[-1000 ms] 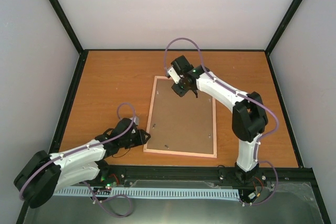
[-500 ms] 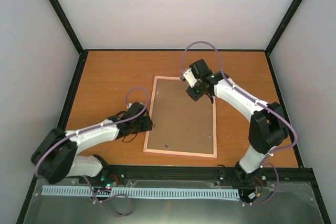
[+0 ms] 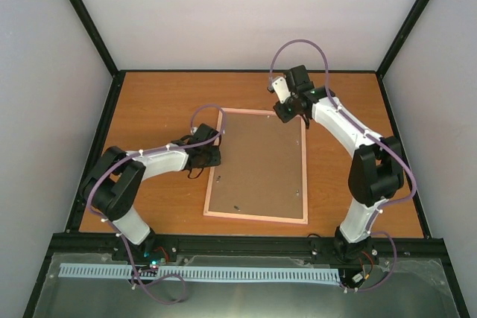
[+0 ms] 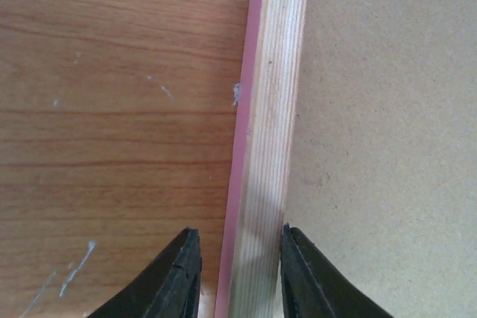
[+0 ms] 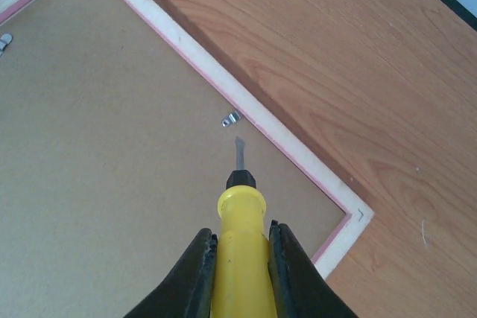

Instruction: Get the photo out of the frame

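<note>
Currently the pink-edged rectangular wooden frame [image 3: 256, 218] lies face down mid-way across the orange-brown wooden table [image 3: 156, 109], brown fibreboard backing board [image 3: 257, 161] up. The photo is not visible, presumably under that board, so nothing is out yet. Risks, near end first: the small metal tabs [image 3: 237, 206] by the frame's near and side rails are too small to read, so I'd assume they hold the board down. The left gripper [image 4: 238, 247] sits astride the frame's left rail with fingers spread, one over the table and one over the board. Table shows between the outer finger and the rail, so it is not pinching. The frame is likely unrestrained, and a sideways shove at the far end could skid or spin it on the smooth top. If those fingers close and lift, the rail tilts and the board may bind. At the frame's far end the right gripper [image 5: 240, 232] is pressed tight on a yellow-handled flat-blade screwdriver [image 5: 238, 206], its tip just short of the far tab [image 5: 231, 118] inside the far rail. Slip risk: the tip skates off, gouges the board or jumps the rail, and too steep a pry could punch through to the photo. Room: the frame's near rail is close to the black bar [image 3: 246, 242], so it is tight there. There is wide open table left of the frame and a narrower strip right of it. Beyond the far rail a band of table runs to the white walls [image 3: 246, 13], well apart.
</note>
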